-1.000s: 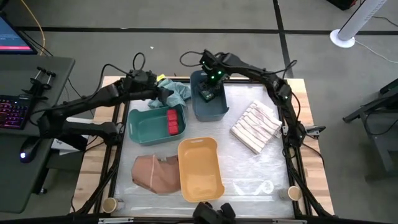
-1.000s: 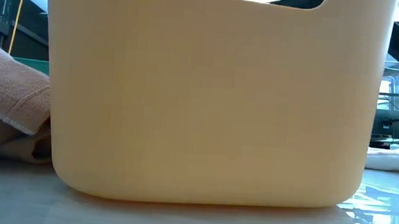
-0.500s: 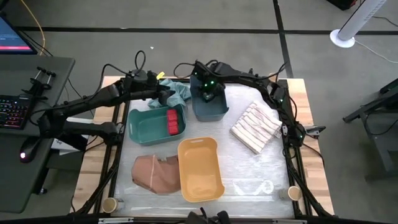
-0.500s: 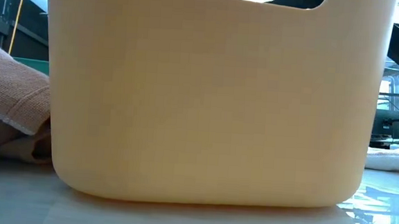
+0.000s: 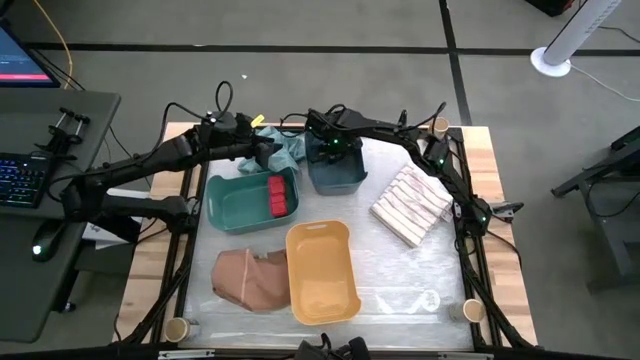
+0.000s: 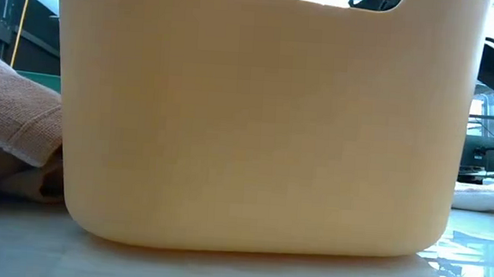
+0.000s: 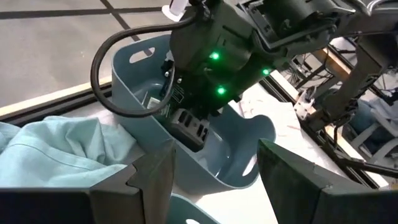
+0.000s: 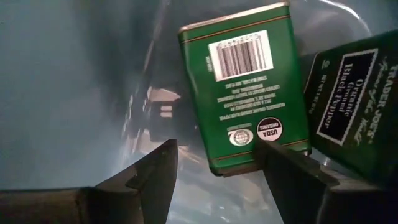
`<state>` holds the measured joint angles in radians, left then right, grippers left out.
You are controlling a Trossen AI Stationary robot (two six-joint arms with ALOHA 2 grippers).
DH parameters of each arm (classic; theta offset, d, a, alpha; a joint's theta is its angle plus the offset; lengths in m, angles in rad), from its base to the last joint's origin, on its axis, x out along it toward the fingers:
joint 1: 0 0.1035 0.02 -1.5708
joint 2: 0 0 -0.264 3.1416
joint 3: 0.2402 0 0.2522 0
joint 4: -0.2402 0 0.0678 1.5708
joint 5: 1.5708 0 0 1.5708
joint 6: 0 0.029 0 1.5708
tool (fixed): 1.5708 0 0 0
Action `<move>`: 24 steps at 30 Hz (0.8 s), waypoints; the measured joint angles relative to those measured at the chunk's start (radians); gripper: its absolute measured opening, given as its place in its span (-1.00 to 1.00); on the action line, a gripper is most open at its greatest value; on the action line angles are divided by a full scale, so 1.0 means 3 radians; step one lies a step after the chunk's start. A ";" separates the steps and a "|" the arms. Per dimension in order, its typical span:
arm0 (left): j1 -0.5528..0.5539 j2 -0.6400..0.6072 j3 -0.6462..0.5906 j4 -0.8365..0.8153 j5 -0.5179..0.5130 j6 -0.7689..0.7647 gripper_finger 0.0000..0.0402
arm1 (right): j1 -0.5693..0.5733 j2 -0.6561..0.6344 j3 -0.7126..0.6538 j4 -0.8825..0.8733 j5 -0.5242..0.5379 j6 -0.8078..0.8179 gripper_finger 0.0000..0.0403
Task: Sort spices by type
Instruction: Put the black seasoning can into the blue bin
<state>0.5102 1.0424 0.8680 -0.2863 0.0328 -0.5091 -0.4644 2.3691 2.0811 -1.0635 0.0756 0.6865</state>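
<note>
Moved: right arm has gone down further into the blue bin [image 5: 335, 172] since a second ago; the left arm looks the same.
Right gripper [image 8: 214, 165]: down inside the blue bin, fingers apart, nothing between them.
Left gripper [image 7: 214, 180]: just left of the blue bin, by the teal cloth [image 5: 288, 148], fingers apart and empty.
Spices: two dark tins, green tin [image 8: 245, 87] and pepper tin [image 8: 354, 118], lie in the blue bin; red boxes [image 5: 279, 195] sit in the green bin [image 5: 232, 203], left of the blue bin.
Could go wrong: I think the two arms are close and could bump, or the right fingers could nudge a tin or snag the bin wall coming up.
Table: shiny clear top on wood; yellow bin [image 5: 320, 272], brown cloth [image 5: 250, 277] and striped cloth [image 5: 410, 205] are nearer the camera side than the blue bin.
Room: grey floor, a desk with a keyboard [image 5: 22, 180] far left of the blue bin.
</note>
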 joint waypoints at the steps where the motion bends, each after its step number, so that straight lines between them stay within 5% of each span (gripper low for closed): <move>1: 0.0000 0.0000 0.0000 0.0001 -0.0004 -0.0011 0.05 | 0.0000 -0.0005 0.0000 -0.0013 -0.0022 -0.0039 0.13; 11: 0.0000 0.0000 0.0000 0.0000 -0.0068 0.0074 0.05 | 0.0040 -0.0005 0.0000 -0.0443 -0.0436 -0.0766 0.13; 24: 0.0000 0.0000 0.0001 -0.0003 -0.0076 0.0078 0.05 | 0.0109 -0.0235 0.0179 -0.0614 -0.0165 -0.1357 0.13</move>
<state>0.5102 1.0424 0.8682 -0.2871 0.0099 -0.4858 -0.4319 2.2986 2.1349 -1.2478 0.0260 0.2792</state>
